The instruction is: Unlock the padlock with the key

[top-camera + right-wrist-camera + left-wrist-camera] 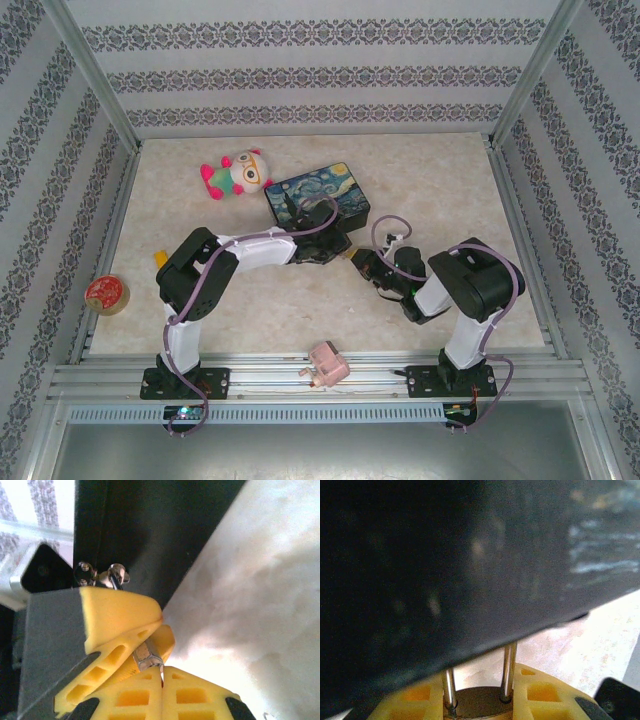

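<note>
- The left gripper (pixel 335 250) is pictured stretched out to the middle of the surface (pixel 450 190), just in front of the painted box (pixel 318 198), and is clamped on the padlock (pixel 477 703).
- In the left wrist view, the padlock's brass body is held between the yellow pads (pixel 540 692). Its silver shackle (pixel 509 667) is pointed up at the box's dark wall, and the top of the loop is hidden there.
- The right gripper (pixel 358 260) is set tip to tip with the left one, in front of the box's near edge.
- In the right wrist view, the right gripper's pads (pixel 200 697) are pressed almost together. The key (pixel 146 656), a small silver and brass sliver, is pinched at their tips, hard against the left gripper's foam.
- Whether the key is seated in the lock cannot be told.
- A plush toy (pixel 238 172) is laid left of the box at the far side.
- A tape roll (pixel 106 293) is placed at the left edge.
- A pink object (pixel 325 365) is left at the near edge, between the arm bases.
</note>
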